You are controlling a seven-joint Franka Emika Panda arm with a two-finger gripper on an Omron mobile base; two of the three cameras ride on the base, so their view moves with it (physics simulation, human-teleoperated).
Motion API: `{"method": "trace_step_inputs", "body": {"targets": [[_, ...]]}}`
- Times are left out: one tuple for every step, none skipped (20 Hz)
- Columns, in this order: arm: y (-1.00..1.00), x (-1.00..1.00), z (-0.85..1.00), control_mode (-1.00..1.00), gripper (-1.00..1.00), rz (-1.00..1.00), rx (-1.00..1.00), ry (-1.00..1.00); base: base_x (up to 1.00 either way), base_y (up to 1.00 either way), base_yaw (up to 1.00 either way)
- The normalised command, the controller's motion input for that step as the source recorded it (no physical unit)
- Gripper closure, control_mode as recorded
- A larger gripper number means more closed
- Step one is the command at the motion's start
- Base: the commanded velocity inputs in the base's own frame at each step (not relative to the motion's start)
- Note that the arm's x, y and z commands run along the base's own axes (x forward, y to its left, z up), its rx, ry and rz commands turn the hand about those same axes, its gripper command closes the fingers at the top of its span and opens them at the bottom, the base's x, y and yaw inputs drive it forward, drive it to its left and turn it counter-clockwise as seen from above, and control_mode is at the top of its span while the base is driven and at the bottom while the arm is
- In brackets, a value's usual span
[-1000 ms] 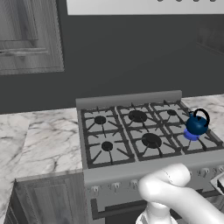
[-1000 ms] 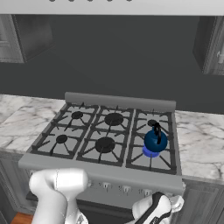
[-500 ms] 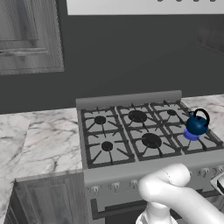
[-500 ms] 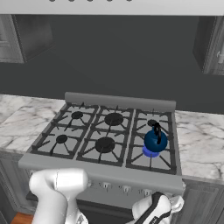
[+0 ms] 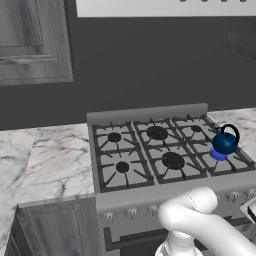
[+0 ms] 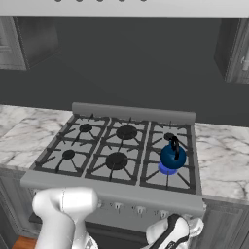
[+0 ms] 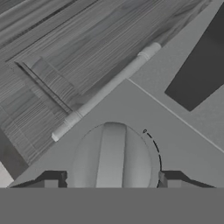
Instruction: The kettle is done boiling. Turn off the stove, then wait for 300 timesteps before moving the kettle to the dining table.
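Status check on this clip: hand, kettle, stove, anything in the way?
Hand at a stove knob, fingers either side, not clamped. Kettle upright on stove's front right burner. Nothing blocking.

Both base views look forward and down at the stove from opposite sides, while the hand view faces a knob closely.

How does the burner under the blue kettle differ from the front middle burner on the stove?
The front right black burner carries the small round glossy blue kettle and shows a blue glow beneath it; the front middle black burner carries nothing and shows no glow. Both sit under black grates on the grey steel gas stove.
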Motion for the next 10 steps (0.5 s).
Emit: {"method": "trace_step_inputs", "body": {"targets": [[-0.28,0.00,0.00,-1.00,1.00,0.00,0.19,0.00,0.00,0.00,0.00],[-0.32,0.00,0.00,-1.00,1.00,0.00,0.22,0.00,0.00,0.00,0.00],[-0.32,0.00,0.00,-1.00,1.00,0.00,0.22,0.00,0.00,0.00,0.00],[-0.31,0.00,0.00,-1.00,1.00,0.00,0.24,0.00,0.00,0.00,0.00],[-0.33,0.00,0.00,-1.00,1.00,0.00,0.27,0.00,0.00,0.00,0.00],[-0.33,0.00,0.00,-1.00,1.00,-0.01,0.28,0.00,0.00,0.00,0.00],[-0.33,0.00,-0.02,-1.00,1.00,-0.01,0.30,0.00,0.00,0.00,0.00],[-0.33,0.00,-0.01,-1.00,1.00,-0.01,0.31,0.00,0.00,0.00,0.00],[-0.33,0.00,-0.02,-1.00,1.00,-0.01,0.31,0.00,0.00,0.00,0.00],[-0.33,0.00,-0.04,-1.00,1.00,-0.01,0.30,0.00,0.00,0.00,0.00]]}}
